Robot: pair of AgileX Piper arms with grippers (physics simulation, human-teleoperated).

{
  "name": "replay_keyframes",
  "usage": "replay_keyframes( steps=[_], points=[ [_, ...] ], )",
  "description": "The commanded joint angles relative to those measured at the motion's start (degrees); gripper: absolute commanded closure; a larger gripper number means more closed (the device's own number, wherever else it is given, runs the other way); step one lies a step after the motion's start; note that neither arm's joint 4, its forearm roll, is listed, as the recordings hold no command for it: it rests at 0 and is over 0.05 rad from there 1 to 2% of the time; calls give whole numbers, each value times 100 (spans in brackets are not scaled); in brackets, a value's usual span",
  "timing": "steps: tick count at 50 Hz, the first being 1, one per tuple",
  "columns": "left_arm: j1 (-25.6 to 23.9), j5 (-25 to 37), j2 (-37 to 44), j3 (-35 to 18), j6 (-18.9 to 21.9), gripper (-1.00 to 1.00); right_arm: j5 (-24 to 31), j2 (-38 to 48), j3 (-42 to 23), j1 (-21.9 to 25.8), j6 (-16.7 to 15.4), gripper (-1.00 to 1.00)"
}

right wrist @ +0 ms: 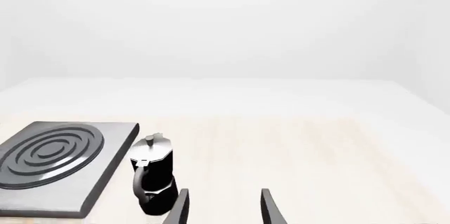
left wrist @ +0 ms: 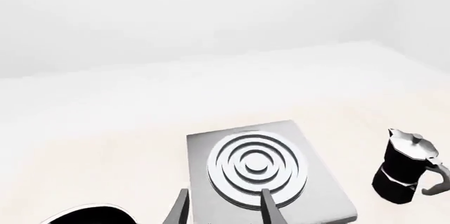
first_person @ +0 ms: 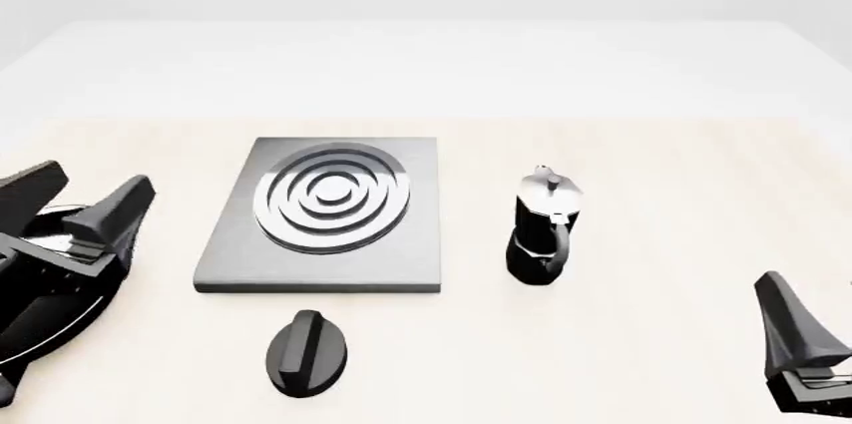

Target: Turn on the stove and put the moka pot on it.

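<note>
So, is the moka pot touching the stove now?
Apart. In the front view, a strip of bare table shows between the moka pot and the right edge of the stove; the pot stands upright beside it.

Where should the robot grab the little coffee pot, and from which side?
Probably by the moka pot's black body, just below the silver lid, with the right gripper coming from the right. The pot stands upright on the table to the right of the stove, apart from it. Its faceted sides give the fingers flat faces; its handle faces the camera, clear of that approach.
</note>
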Motion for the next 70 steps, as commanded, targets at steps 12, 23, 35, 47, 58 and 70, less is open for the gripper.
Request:
replay_keyframes(
  steps=[12,23,35,47,58,70],
  points=[
    [-1557,1114,2309,-1670,-379,-100,-67,208,100,16,64,-100],
    [-2385,1539,3168,-2218,-825,-100,-62,254,136,-11,59,-100],
    [-2929,1462,3719,-2331,-1506,-100,195,59,138,17,81,-100],
    [-3251,1024,4194,-1972,-1951,-100,237,56,136,-14,82,-100],
    [-3563,724,4439,-1619,-2546,-100,305,1,137,-51,73,-100],
    [-3648,733,4217,-1343,-2895,-100,336,-7,137,-72,44,-100]
  ],
)
